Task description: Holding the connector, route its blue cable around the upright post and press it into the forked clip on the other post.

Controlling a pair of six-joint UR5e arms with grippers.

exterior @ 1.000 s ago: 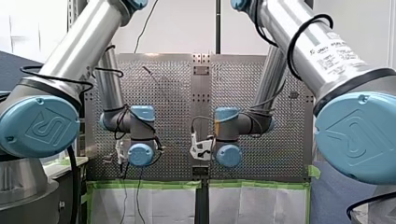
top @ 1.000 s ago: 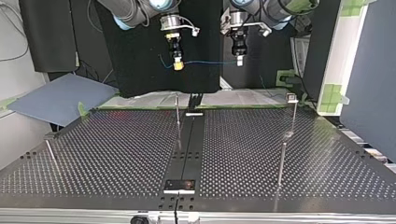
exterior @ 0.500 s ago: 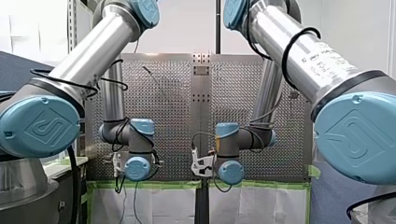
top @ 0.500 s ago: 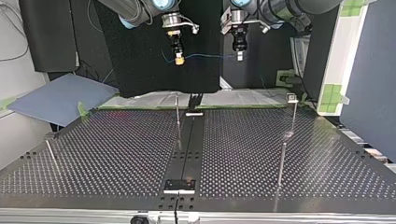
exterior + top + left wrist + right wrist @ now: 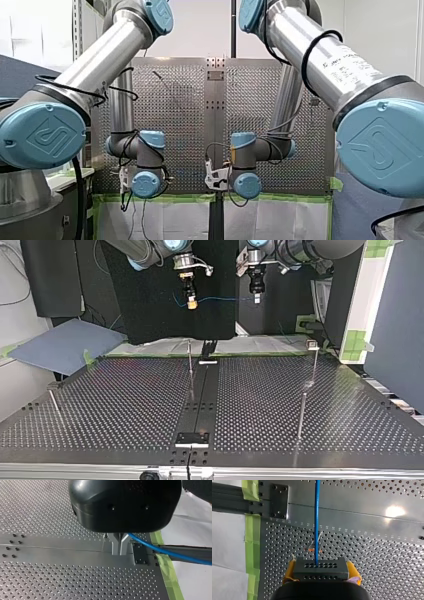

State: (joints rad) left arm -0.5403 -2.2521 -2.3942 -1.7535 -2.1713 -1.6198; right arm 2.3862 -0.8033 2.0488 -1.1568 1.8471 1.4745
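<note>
My right gripper (image 5: 321,573) clamps the connector (image 5: 321,567), my left gripper (image 5: 120,552) pinches the blue cable (image 5: 160,551); routing pending, so next I descend toward the upright post (image 5: 190,362).

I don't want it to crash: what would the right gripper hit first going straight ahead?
Probably the thin post just ahead of the connector my right gripper holds, else the holey table. Depth is unclear.
</note>
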